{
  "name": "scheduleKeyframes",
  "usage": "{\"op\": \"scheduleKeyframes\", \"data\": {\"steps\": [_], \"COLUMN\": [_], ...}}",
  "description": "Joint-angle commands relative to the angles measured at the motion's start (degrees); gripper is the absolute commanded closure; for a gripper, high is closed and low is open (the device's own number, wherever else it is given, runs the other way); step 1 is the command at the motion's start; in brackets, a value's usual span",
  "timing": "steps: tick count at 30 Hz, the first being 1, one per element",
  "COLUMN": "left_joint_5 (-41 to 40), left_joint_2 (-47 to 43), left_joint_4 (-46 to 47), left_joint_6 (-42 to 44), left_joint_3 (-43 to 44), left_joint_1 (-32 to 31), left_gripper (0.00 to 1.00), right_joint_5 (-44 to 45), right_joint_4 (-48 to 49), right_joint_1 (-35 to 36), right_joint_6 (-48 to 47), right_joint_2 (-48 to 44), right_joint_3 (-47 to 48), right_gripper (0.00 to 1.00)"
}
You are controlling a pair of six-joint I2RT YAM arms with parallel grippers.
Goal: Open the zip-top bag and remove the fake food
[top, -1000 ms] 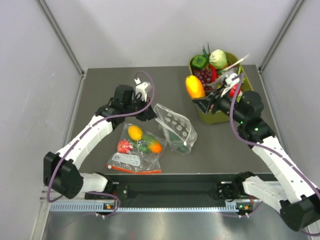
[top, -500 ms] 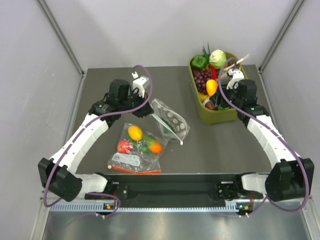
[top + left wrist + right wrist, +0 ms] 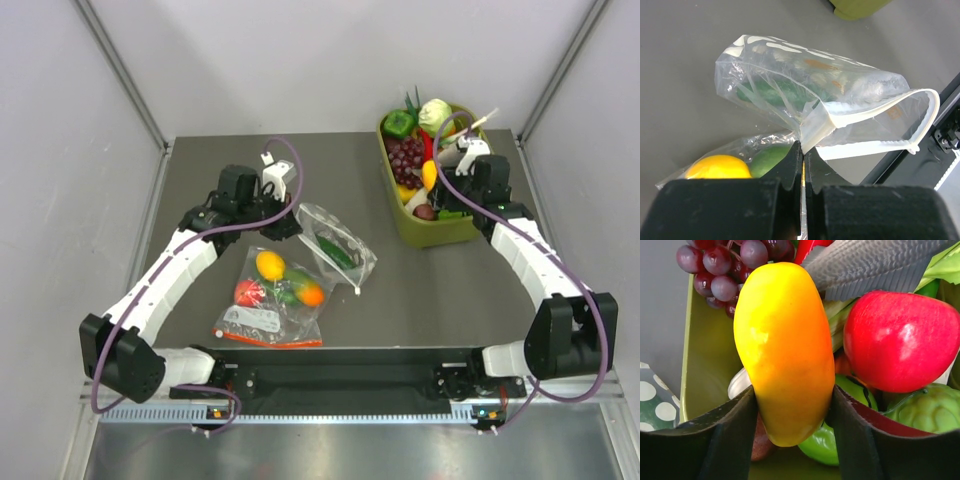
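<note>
while the left gripper (image 3: 802, 150) pinches the zip-top bag (image 3: 840, 95) at its rim, mouth gaping toward the near edge, the right gripper (image 3: 792, 407) clasps the mango (image 3: 785, 340), which juts lengthwise past its fingers over the green bin (image 3: 705, 375).

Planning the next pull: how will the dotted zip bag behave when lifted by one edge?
Likely floppy: the zip-top bag creases and sags where the left fingers pinch it. Its open mouth droops, so the cucumber piece inside may slide out.
</note>
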Motion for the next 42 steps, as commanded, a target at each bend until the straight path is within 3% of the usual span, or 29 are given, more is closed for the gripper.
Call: {"op": "scheduleKeyframes", "data": {"steps": [1,3,12,23,29,34,39,42], "left_joint_5": [1.64,1.81,2.25,2.78,3.31,3.75,4.01,3.92], "left_joint_2": [-0.96,-1.05,-1.23,-1.75,-1.93,-2.02,-1.93,-1.93], "left_joint_4": [1.95,1.95,2.13,2.39,2.57,2.74,2.92,3.01], "left_joint_6": [1.06,0.97,0.88,0.62,0.62,0.44,0.27,0.27], "left_joint_3": [-0.42,-0.6,-0.69,-0.78,-0.95,-1.13,-1.22,-1.3], "left_joint_1": [0.43,0.52,0.88,0.96,1.05,1.14,1.4,1.49], "left_gripper": [1.0,1.0,1.0,1.0,1.0,1.0,1.0,1.0], "right_joint_5": [2.47,2.21,2.82,4.23,-2.7,-6.23,-3.86,-7.17], "right_joint_4": [-0.96,-1.4,-4.29,-10.53,-10.45,-9.13,-7.73,-4.66], "right_joint_1": [-1.21,-1.21,-1.21,-1.21,-0.34,5.81,19.16,25.58], "right_joint_6": [-1.3,-1.3,-1.39,-2.27,-2.44,-1.48,-0.86,1.15], "right_joint_2": [0.77,0.51,-5.63,-15.92,-20.84,-21.99,-18.23,-15.94], "right_joint_3": [1.86,1.86,1.43,3.62,5.29,6.78,9.5,9.68], "right_gripper": [0.43,0.33,0.16,0.13,0.13,0.14,0.14,0.15]}}
